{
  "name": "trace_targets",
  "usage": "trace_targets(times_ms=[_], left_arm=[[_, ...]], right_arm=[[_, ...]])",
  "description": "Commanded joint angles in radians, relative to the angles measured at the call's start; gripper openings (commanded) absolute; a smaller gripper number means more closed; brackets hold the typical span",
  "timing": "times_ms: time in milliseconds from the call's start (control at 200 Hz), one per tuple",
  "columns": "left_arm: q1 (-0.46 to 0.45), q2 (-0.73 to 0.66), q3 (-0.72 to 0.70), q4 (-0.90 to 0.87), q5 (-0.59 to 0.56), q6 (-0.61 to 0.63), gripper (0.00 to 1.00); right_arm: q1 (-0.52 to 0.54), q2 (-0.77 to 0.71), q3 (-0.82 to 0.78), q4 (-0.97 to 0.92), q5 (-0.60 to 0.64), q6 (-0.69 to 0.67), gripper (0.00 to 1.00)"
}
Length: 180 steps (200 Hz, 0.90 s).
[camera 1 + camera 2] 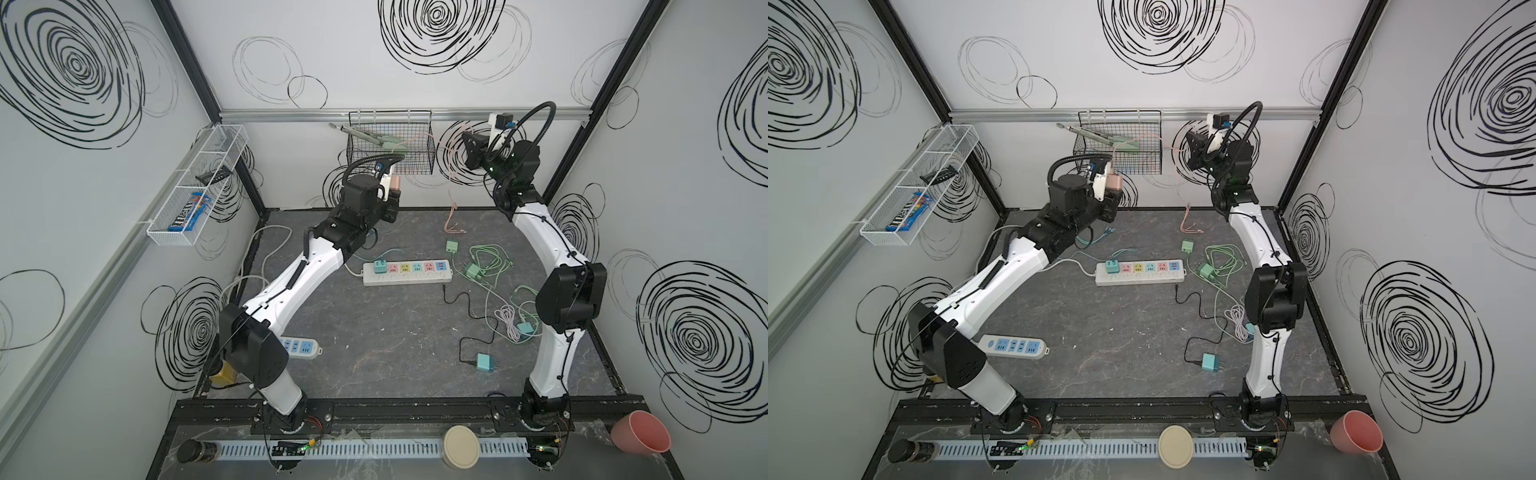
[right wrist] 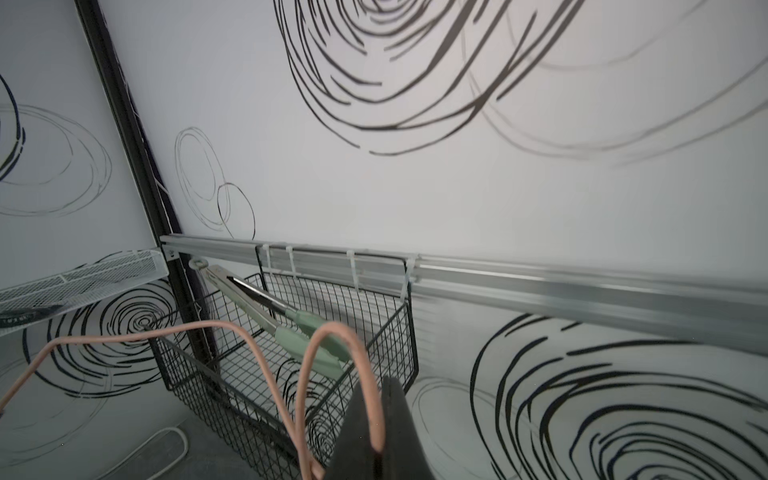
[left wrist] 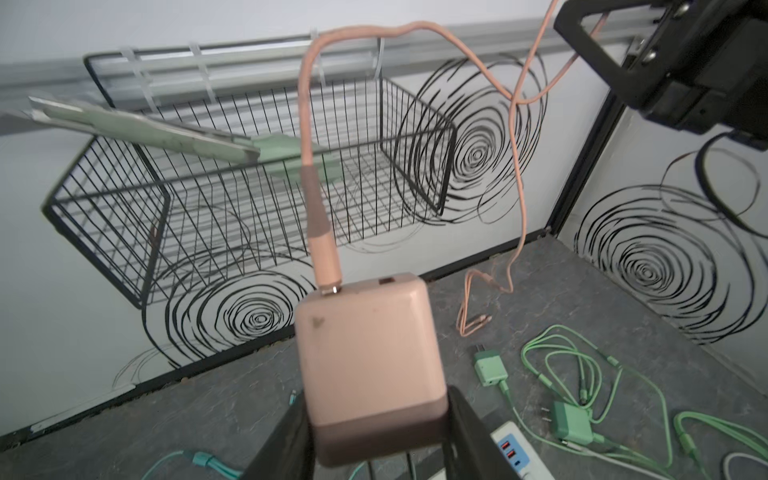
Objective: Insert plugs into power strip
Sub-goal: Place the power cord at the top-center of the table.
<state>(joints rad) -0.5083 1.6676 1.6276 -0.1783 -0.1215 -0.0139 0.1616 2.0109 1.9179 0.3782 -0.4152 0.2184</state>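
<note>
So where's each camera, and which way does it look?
Both top views: high in front, looking down on the table; both arms show.
Left wrist: on that arm, facing the back wall; left gripper holds pink plug.
Right wrist: on that arm, facing the back wall; right gripper pinches pink cable.
Both wrist views share the black basket.

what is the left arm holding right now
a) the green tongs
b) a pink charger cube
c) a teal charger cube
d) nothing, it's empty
B: in the left wrist view the pink charger cube sits clamped between the left fingers, with its pink cable rising from the top.
</note>
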Motion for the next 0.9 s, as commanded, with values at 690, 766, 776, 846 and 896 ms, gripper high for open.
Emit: trace_targets(times_ms=[690, 766, 776, 846, 896], left_arm=[[0.0, 0.25, 0.021, 0.013, 0.15, 0.22, 0.0], [0.005, 0.268, 0.039, 0.02, 0.171, 0.268, 0.0], [0.005, 0.271, 0.042, 0.021, 0.176, 0.275, 0.0], [0.011, 0.286, 0.059, 0.012, 0.202, 0.315, 0.0], [0.013, 0.298, 0.075, -0.008, 0.215, 0.35, 0.0]], right_arm=[[-0.093, 0.106, -0.22, -0.269, 0.007, -0.113, 0.78], [-0.108, 0.038, -0.294, -0.257, -0.001, -0.099, 0.93], [-0.11, 0.028, -0.305, -0.255, -0.001, -0.094, 0.94], [-0.124, -0.045, -0.382, -0.251, -0.021, -0.057, 0.97], [-0.133, -0.091, -0.423, -0.269, -0.053, -0.036, 0.98]])
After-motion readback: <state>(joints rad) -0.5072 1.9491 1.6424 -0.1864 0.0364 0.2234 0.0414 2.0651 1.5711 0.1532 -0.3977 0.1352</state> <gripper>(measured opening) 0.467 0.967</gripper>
